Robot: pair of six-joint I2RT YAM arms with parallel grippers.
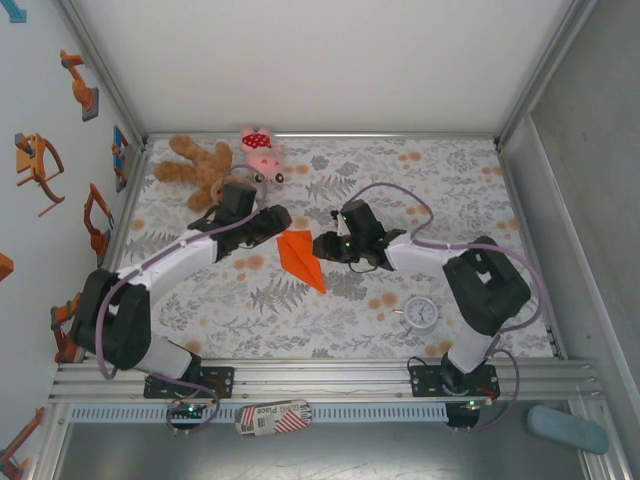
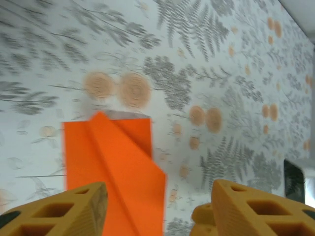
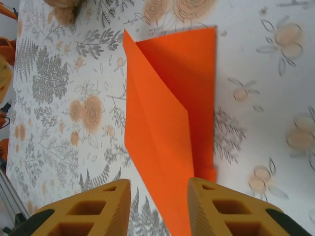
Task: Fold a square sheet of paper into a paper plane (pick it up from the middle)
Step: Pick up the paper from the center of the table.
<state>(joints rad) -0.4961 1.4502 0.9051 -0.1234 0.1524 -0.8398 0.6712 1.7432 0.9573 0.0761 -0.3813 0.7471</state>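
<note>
The square sheet of paper is only partly folded, a bright orange piece with loose flaps that lies on the floral table cloth with its sharp tip toward the near right. My left gripper (image 1: 278, 222) hovers at its far left edge, and my right gripper (image 1: 322, 245) at its right edge. In the left wrist view the paper runs under the left finger, and my left gripper (image 2: 158, 201) is open wide. In the right wrist view the paper narrows down between the fingers of my right gripper (image 3: 160, 194), which is open.
A brown teddy bear (image 1: 195, 165) and a pink plush pig (image 1: 262, 152) lie at the far left of the table. A small round white clock (image 1: 420, 313) sits near the right arm's base. White walls close in the table's sides.
</note>
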